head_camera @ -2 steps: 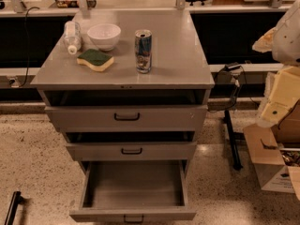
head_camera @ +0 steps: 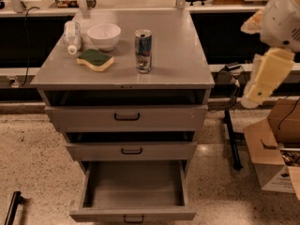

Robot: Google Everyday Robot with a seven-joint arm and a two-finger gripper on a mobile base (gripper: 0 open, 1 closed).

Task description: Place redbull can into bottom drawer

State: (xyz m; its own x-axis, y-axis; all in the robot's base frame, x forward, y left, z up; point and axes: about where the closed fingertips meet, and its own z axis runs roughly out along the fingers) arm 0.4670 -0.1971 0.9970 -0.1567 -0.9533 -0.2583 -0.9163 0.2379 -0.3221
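Observation:
The redbull can (head_camera: 143, 50) stands upright on the grey cabinet top (head_camera: 178, 64), right of centre, with its silver top showing. The bottom drawer (head_camera: 133, 191) is pulled wide open and its tray is bare; a small dark handle is on its front. My gripper (head_camera: 263, 78) hangs at the end of the white-and-cream arm to the right of the cabinet, well above its top edge. It is well apart from the can and holds nothing that I can see.
A white bowl (head_camera: 104, 34), a clear plastic bottle (head_camera: 71, 36) and a yellow-green sponge (head_camera: 95, 59) sit left of the can. The two upper drawers (head_camera: 126, 117) stand slightly ajar. A cardboard box (head_camera: 276, 149) and a black stand (head_camera: 232, 135) are on the floor at right.
The arm with the gripper has shifted a little up and to the left, toward the cabinet. The can and drawers have not moved.

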